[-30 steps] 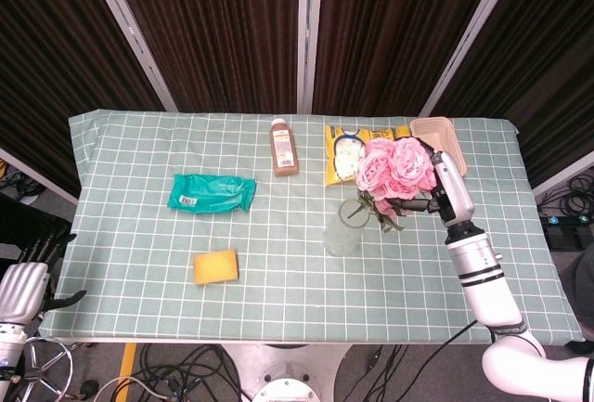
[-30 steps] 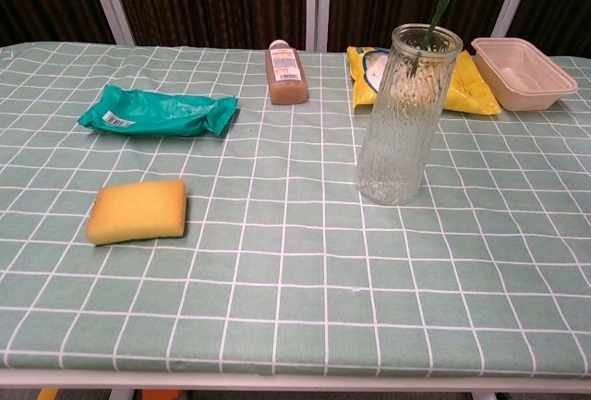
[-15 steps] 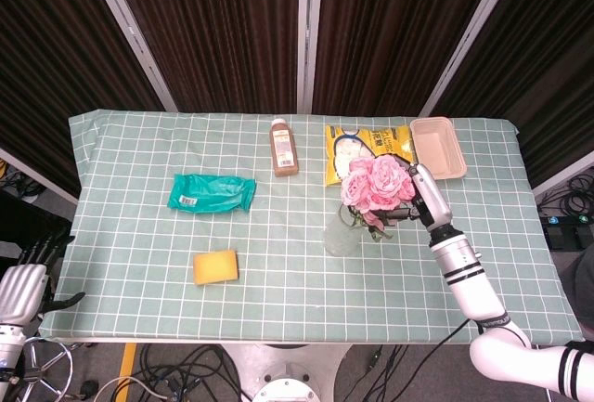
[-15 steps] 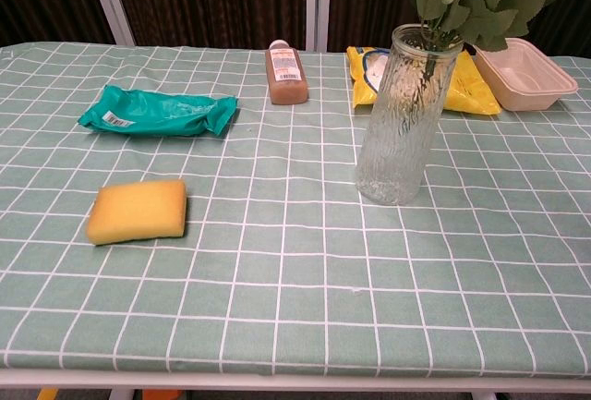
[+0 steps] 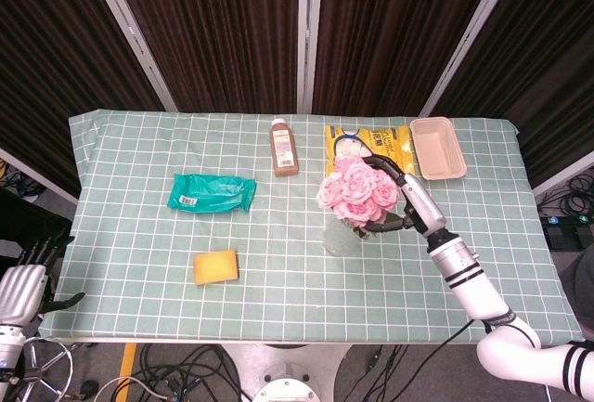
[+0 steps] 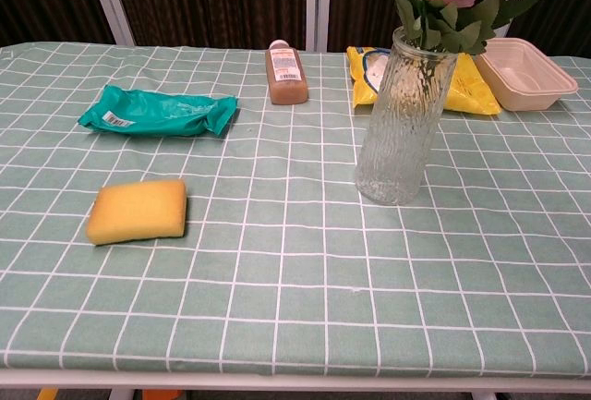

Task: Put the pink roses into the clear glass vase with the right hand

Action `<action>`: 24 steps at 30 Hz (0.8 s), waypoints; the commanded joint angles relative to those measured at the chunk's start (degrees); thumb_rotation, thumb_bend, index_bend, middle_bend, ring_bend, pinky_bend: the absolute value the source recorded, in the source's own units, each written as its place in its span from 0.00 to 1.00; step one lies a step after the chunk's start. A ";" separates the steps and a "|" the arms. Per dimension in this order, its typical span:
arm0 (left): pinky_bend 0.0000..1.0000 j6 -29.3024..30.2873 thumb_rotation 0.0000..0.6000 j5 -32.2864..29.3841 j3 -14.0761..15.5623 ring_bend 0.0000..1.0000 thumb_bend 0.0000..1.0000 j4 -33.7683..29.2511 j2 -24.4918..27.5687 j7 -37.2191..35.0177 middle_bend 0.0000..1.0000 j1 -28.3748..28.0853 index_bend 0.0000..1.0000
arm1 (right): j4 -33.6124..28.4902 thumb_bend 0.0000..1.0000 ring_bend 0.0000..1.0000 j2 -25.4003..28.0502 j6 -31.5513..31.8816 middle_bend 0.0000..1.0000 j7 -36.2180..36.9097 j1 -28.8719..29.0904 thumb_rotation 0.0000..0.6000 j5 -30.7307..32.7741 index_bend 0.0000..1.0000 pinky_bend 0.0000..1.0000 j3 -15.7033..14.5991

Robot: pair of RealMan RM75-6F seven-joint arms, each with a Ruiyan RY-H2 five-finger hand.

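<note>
The right hand (image 5: 401, 200) grips the pink roses (image 5: 356, 192) with its fingers, stems already inside the clear glass vase (image 6: 403, 121) mid-desk; best to lower straight down and release gently so the tall vase does not tip.

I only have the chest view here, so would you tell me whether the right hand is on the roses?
Observer: Yes, the head view shows the right hand holding the roses just beside the blooms.
Operator: Are the blooms over the vase?
Observer: They sit above the vase, covering its mouth from overhead.
Operator: Where is the left hand?
Observer: The left hand is off the table's near left corner, holding nothing.
</note>
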 commanded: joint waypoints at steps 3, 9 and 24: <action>0.11 0.04 1.00 0.04 -0.02 0.00 0.11 -0.09 0.03 0.08 0.03 -0.01 0.14 | 0.43 0.00 0.00 2.19 -0.35 0.11 2.84 -0.63 1.00 -3.05 0.03 0.01 -1.15; 0.11 0.15 1.00 0.07 -0.07 0.00 0.11 -0.26 0.10 0.24 0.03 0.01 0.14 | -0.11 0.00 0.00 5.69 2.94 0.08 4.63 -3.24 1.00 -6.06 0.00 0.00 -2.20; 0.11 0.82 1.00 0.65 -1.19 0.00 0.11 -2.81 0.70 2.47 0.03 -1.13 0.14 | 10.76 0.01 0.00 5.72 27.80 0.00 -32.87 -22.15 1.00 -14.51 0.00 0.00 -14.55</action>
